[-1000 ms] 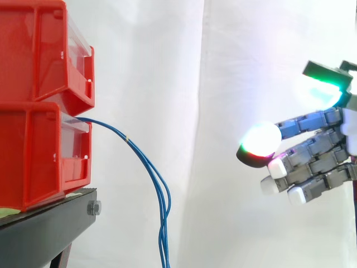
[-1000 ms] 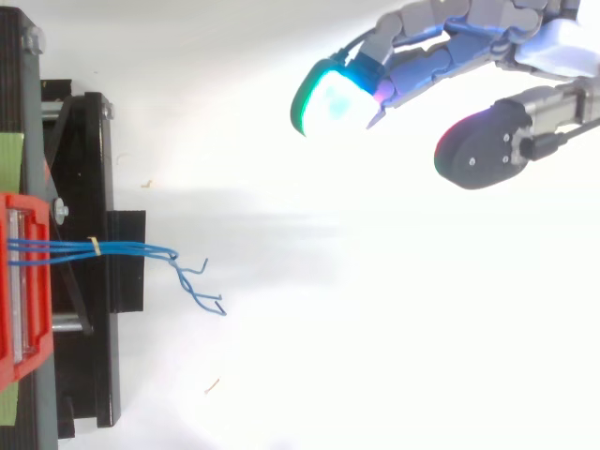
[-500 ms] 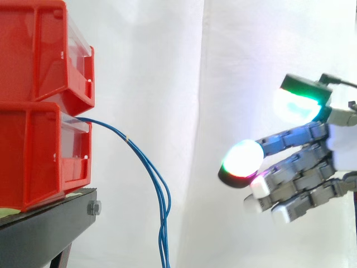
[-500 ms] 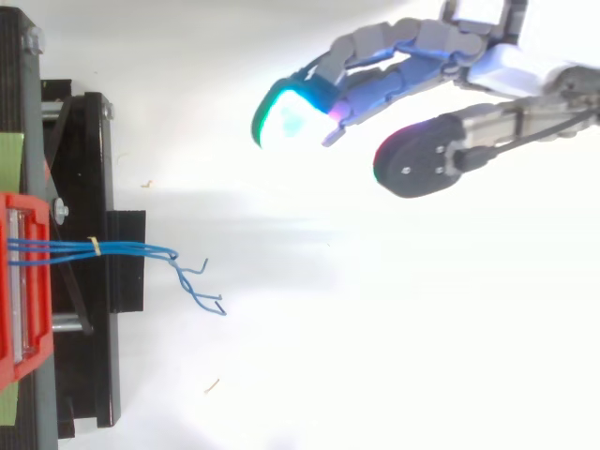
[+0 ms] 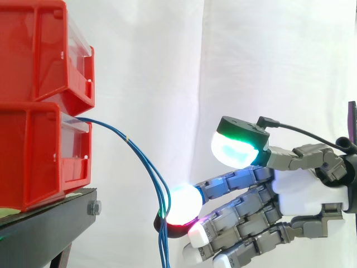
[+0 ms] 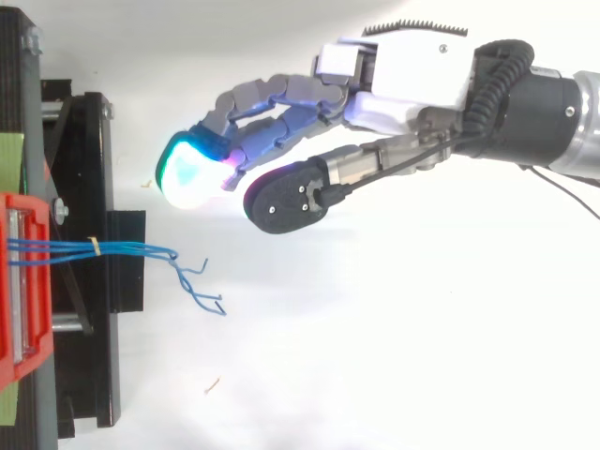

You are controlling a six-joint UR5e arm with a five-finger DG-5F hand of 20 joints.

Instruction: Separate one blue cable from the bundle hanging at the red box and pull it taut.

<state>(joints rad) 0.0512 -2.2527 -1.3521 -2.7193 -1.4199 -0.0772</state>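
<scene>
A bundle of thin blue cables [image 5: 146, 167] leaves the lower red box [image 5: 39, 151] and droops down to the bottom of the side view. From above the blue cables [image 6: 122, 249] run out of the red box [image 6: 21, 291], tied by a small yellow band, and end in bent tips. My hand [image 5: 290, 195] reaches in from the right, open, its fingers stretched toward the cables. In the side view a glowing fingertip [image 5: 182, 204] lines up with the hanging strands. From above the hand [image 6: 394, 80] lies off to one side of the cables, apart from them. It holds nothing.
A second red box [image 5: 39, 53] is stacked on the lower one. Both stand on a black stand [image 5: 47, 229], seen from above as a black frame [image 6: 80, 262]. A white curtain hangs behind, and the white floor lies below.
My hand has moved left toward the boxes and lower, from the right edge to right beside the hanging cables. The cables have not moved.
</scene>
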